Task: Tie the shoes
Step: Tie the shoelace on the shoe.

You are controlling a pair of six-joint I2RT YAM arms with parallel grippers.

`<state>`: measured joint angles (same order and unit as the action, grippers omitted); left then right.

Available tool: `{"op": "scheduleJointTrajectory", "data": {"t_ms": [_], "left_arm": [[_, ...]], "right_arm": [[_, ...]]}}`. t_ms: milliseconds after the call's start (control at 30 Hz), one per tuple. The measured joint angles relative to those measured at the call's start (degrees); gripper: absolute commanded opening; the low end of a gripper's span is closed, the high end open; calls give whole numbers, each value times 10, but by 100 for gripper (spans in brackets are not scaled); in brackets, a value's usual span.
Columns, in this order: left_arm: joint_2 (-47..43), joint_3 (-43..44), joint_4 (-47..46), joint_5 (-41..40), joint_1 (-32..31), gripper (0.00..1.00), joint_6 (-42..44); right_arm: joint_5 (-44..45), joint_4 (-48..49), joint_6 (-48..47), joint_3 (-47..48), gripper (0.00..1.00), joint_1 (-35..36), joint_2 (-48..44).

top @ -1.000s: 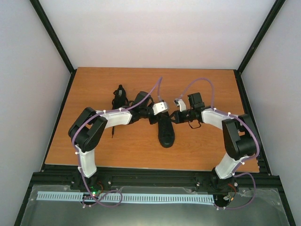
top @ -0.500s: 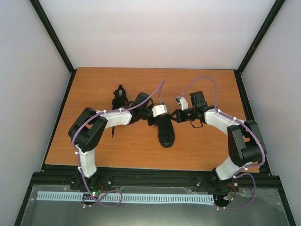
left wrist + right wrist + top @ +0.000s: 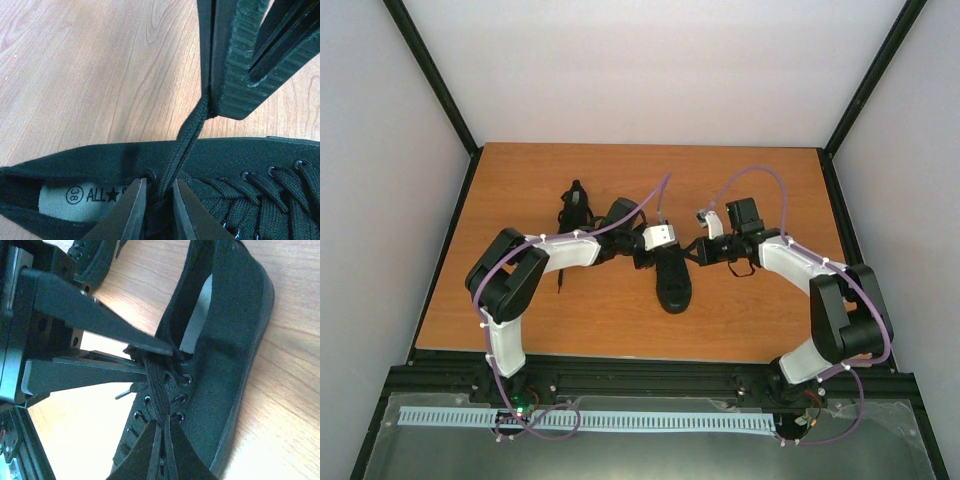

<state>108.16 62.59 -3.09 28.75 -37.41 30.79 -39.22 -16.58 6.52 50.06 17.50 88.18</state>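
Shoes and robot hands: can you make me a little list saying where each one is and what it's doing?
middle shoe: lies on the table between the arms, toe toward the robot
other shoe: farther back on the left, no gripper on it
lace: stretched from the shoe to the right gripper
left gripper: straddles the lace at the top eyelets
right gripper: shut on the same lace, farther along
bow: none to be seen

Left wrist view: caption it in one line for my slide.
Left gripper straddles the lace at the shoe opening while the right gripper pinches it taut.
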Motion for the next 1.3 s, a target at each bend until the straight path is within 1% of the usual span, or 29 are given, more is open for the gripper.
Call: {"op": "scheduleJointTrajectory", "data": {"t_ms": [67, 233, 300, 367, 433, 567, 700, 767, 833, 967, 1000, 1033, 1133, 1167, 1200, 1300], "left_arm": [[0, 0, 0, 1, 0, 32, 1], [-4, 0, 11, 20, 1, 55, 21], [-15, 2, 38, 28, 2, 67, 45], [-33, 9, 76, 32, 6, 75, 88], [-54, 19, 120, 33, 11, 78, 139], [-85, 43, 200, 14, 28, 79, 242], [-76, 44, 241, -20, 47, 83, 307], [-64, 35, 239, -34, 52, 83, 323], [-51, 21, 228, -47, 50, 80, 329], [-18, 5, 177, -71, 42, 68, 325], [-12, 5, 166, -74, 42, 64, 323], [-7, 5, 154, -76, 41, 56, 322], [-3, 5, 133, -75, 41, 15, 323], [-3, 5, 125, -76, 41, 4, 324], [-3, 5, 121, -77, 41, 1, 323], [-3, 5, 110, -87, 42, 1, 325]], "right_arm": [[-1, -1, 0, -5, 3, 0, -2], [-2, 0, 1, -8, 3, 0, -2], [-2, 2, 2, -9, 3, 0, -2], [-2, 4, 2, -10, 3, 0, -1], [-2, 6, 2, -10, 3, 0, 2], [-4, 10, 2, -11, 3, 0, 9], [-5, 12, 2, -13, 3, 0, 11], [-5, 14, 3, -14, 3, 0, 12], [-5, 15, 4, -14, 3, 0, 15], [-7, 20, 5, -14, 3, 0, 18], [-8, 21, 6, -14, 3, 0, 18], [-9, 23, 6, -14, 3, 0, 19], [-11, 23, 6, -14, 3, 0, 23], [-13, 23, 6, -14, 3, 0, 23], [-15, 23, 6, -14, 3, 0, 23], [-17, 24, 7, -15, 3, 0, 23]]}}
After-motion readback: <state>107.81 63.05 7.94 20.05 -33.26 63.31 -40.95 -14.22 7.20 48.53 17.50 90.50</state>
